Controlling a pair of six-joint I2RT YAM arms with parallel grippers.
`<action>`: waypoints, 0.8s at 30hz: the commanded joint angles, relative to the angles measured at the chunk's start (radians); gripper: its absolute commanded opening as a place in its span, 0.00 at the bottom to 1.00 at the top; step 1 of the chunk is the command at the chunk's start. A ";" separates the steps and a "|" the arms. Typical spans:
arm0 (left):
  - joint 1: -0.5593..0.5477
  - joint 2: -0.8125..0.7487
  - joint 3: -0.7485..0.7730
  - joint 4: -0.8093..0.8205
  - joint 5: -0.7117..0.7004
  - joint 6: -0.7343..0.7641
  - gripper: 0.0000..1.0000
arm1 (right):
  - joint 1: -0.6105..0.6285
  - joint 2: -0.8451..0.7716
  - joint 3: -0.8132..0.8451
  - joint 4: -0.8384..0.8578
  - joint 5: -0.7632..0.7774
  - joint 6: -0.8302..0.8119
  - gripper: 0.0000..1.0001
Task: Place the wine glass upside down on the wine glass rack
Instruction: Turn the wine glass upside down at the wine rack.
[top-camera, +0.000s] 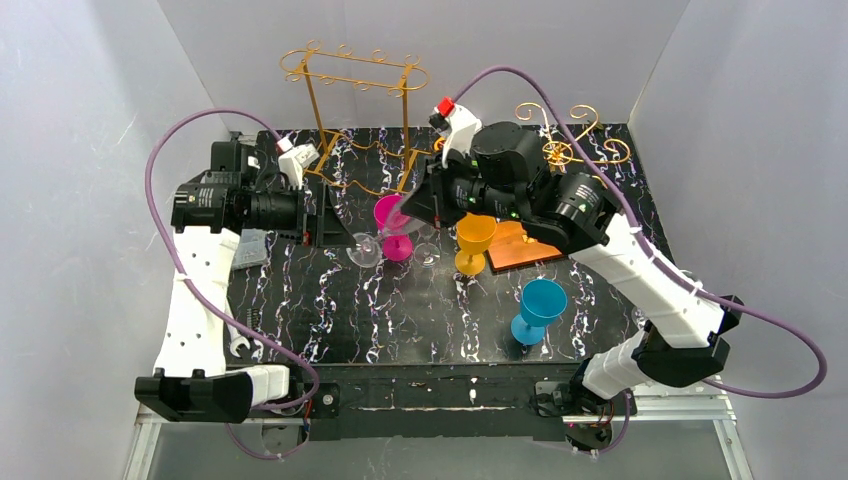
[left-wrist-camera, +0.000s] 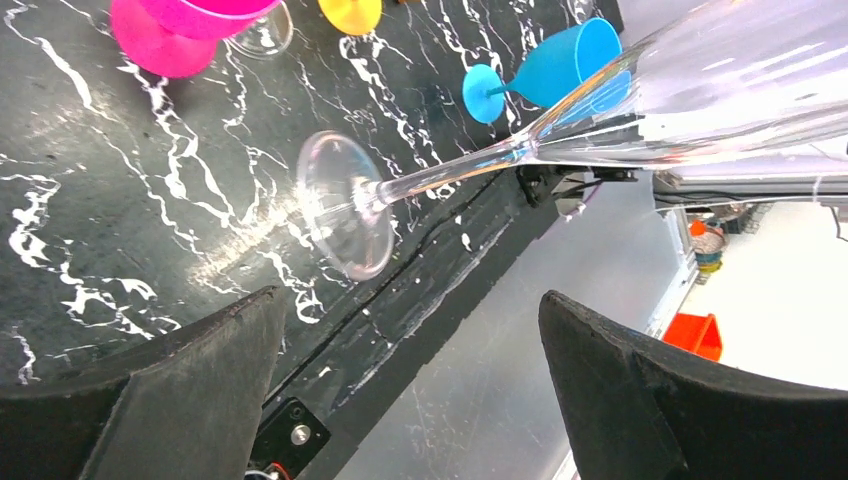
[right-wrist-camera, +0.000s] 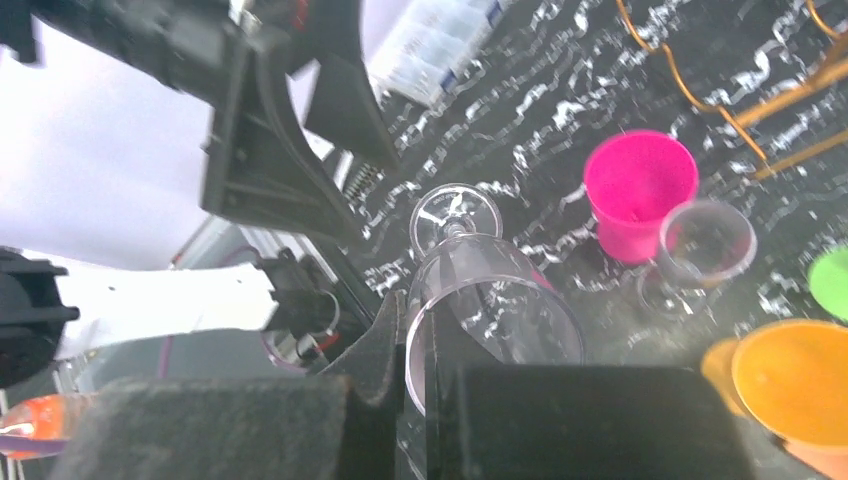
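Observation:
A clear wine glass (right-wrist-camera: 490, 300) lies tilted, almost on its side, above the black marbled table, and my right gripper (right-wrist-camera: 418, 335) is shut on its rim, one finger inside the bowl and one outside. The round foot (left-wrist-camera: 345, 205) and stem point toward my left gripper (left-wrist-camera: 410, 300). That gripper is open, with nothing between its fingers, and the foot lies just beyond its tips. In the top view the glass (top-camera: 380, 238) spans the gap between the left gripper (top-camera: 330, 218) and the right gripper (top-camera: 415, 205). The gold wire wine glass rack (top-camera: 405, 120) stands at the back, behind both grippers.
A pink cup (top-camera: 392, 225), a small clear glass (top-camera: 427, 255), an orange goblet (top-camera: 474, 240) and a blue goblet (top-camera: 537, 308) stand on the table. An orange board (top-camera: 520, 248) lies under the right arm. A second gold stand (top-camera: 570, 140) is at the back right.

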 joint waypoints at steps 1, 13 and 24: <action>-0.006 -0.080 -0.085 0.078 0.098 -0.038 0.98 | 0.016 0.006 0.044 0.224 -0.026 0.021 0.01; -0.006 -0.096 -0.159 0.109 0.028 -0.011 0.65 | 0.017 0.004 0.000 0.340 -0.032 0.035 0.01; -0.006 -0.087 -0.104 0.149 -0.081 0.028 0.39 | 0.017 -0.035 -0.077 0.367 -0.045 0.055 0.01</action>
